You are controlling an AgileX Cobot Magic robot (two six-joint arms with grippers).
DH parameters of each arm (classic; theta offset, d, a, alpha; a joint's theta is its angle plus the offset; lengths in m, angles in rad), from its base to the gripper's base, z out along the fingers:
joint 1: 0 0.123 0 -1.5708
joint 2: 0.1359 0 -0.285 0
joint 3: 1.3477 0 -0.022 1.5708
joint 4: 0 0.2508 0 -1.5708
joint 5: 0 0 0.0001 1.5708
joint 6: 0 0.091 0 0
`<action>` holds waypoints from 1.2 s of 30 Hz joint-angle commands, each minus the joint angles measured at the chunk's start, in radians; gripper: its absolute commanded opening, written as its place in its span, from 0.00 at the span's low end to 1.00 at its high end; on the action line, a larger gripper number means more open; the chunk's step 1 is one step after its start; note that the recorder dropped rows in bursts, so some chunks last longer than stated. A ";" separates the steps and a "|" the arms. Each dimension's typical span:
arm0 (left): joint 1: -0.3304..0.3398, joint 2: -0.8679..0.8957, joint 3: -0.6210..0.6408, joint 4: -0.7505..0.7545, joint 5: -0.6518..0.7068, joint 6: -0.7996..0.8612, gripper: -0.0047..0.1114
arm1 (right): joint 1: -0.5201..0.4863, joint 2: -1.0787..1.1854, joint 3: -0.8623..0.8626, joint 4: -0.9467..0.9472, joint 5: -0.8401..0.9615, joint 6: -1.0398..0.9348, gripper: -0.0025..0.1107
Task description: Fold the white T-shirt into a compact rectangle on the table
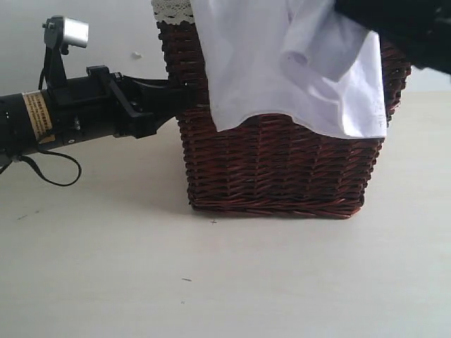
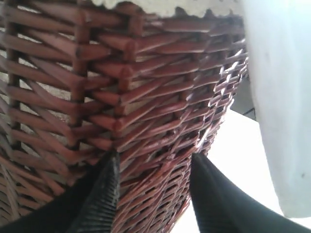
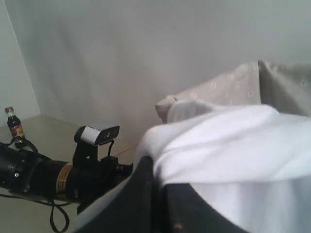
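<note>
**Left arm** [image 1: 70, 113]: enters from 9 o'clock and lies level above the tabletop [image 1: 211, 282], pointing toward 3 o'clock. Its tip meets the left wall of the wicker basket [image 1: 275, 176] well below the rim.

**Left fingers** [image 2: 104, 194]: half spread, one on each side of a corner of the basket. The ribbed pads rest against the weave.

**Right arm** [image 1: 409, 28]: dark, at 1 o'clock and above the basket. It is mostly cut off by the frame.

**Right fingers** [image 3: 141, 194]: pressed together, with white cloth bunched at their tips.

**White T-shirt** [image 1: 261, 63]: draped over the basket's front rim, clear of the tabletop. Its long axis runs from 12 to 6 o'clock. The free edge hangs toward 6 o'clock, about halfway down the front wall, and dips lower at the 4 o'clock corner. The upper part is drawn up toward 1 o'clock. The lettering is not in view.

**Wicker basket**: upright at the centre of the tabletop.
</note>
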 commanded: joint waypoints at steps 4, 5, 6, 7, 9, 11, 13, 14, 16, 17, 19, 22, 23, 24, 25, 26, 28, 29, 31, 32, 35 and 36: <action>-0.048 0.005 -0.008 -0.086 -0.012 0.013 0.44 | 0.002 -0.138 -0.004 -0.134 0.077 0.136 0.02; -0.055 0.008 -0.008 -0.086 -0.012 0.013 0.44 | 0.002 -0.140 -0.004 -0.142 0.088 0.146 0.02; -0.061 0.012 -0.008 -0.086 -0.012 0.013 0.44 | 0.002 -0.140 -0.004 -0.142 0.091 0.150 0.02; -0.069 0.015 -0.008 -0.086 -0.012 0.013 0.44 | 0.002 -0.140 -0.004 -0.142 0.091 0.150 0.02; -0.091 0.034 -0.008 -0.091 -0.023 0.013 0.44 | 0.002 -0.140 -0.004 -0.142 0.091 0.150 0.02; -0.114 0.059 -0.008 -0.113 -0.039 0.039 0.44 | 0.002 -0.140 -0.004 -0.142 0.086 0.149 0.02; -0.139 0.080 -0.008 -0.167 -0.050 0.087 0.44 | 0.002 -0.140 -0.004 -0.142 0.084 0.149 0.02; -0.147 0.091 -0.009 -0.202 -0.064 0.100 0.44 | 0.002 -0.140 -0.004 -0.142 0.084 0.149 0.02; -0.156 0.104 -0.022 -0.178 -0.098 0.081 0.44 | 0.002 -0.140 -0.004 -0.145 0.084 0.149 0.02; -0.156 0.104 -0.027 -0.142 -0.126 0.050 0.44 | 0.002 -0.140 -0.004 -0.150 0.084 0.149 0.02; -0.156 0.095 -0.027 -0.054 -0.213 0.013 0.44 | 0.002 -0.140 -0.004 -0.169 0.084 0.152 0.02; -0.156 0.082 -0.029 0.008 -0.236 0.020 0.44 | 0.002 -0.140 -0.004 -0.197 0.084 0.170 0.02; -0.156 0.082 -0.031 0.003 -0.206 0.020 0.44 | 0.002 -0.140 -0.004 -0.202 0.084 0.181 0.02; -0.156 0.082 -0.031 -0.008 -0.169 0.020 0.44 | 0.002 -0.140 -0.004 -0.205 0.084 0.184 0.02; -0.156 0.082 -0.031 -0.010 -0.132 0.022 0.44 | 0.002 -0.140 -0.004 -0.210 0.084 0.184 0.02; -0.156 0.082 -0.031 -0.010 -0.089 0.045 0.44 | 0.002 -0.140 -0.004 -0.212 0.084 0.184 0.02; -0.158 0.082 -0.031 0.000 -0.023 0.064 0.44 | 0.002 -0.140 -0.004 -0.213 0.084 0.184 0.02; -0.160 0.082 -0.031 0.002 -0.016 0.064 0.44 | 0.002 -0.140 -0.004 -0.217 0.084 0.185 0.02; -0.160 0.082 -0.031 0.005 -0.020 0.064 0.44 | 0.002 -0.140 -0.004 -0.220 0.084 0.187 0.02; -0.160 0.082 -0.031 0.005 -0.044 0.064 0.44 | 0.002 -0.140 -0.004 -0.220 0.084 0.187 0.02; -0.167 0.088 -0.031 0.001 -0.131 0.061 0.44 | 0.002 -0.140 -0.004 -0.228 0.084 0.195 0.02; -0.176 0.095 -0.031 -0.003 -0.158 0.061 0.44 | 0.002 -0.140 -0.004 -0.230 0.084 0.197 0.02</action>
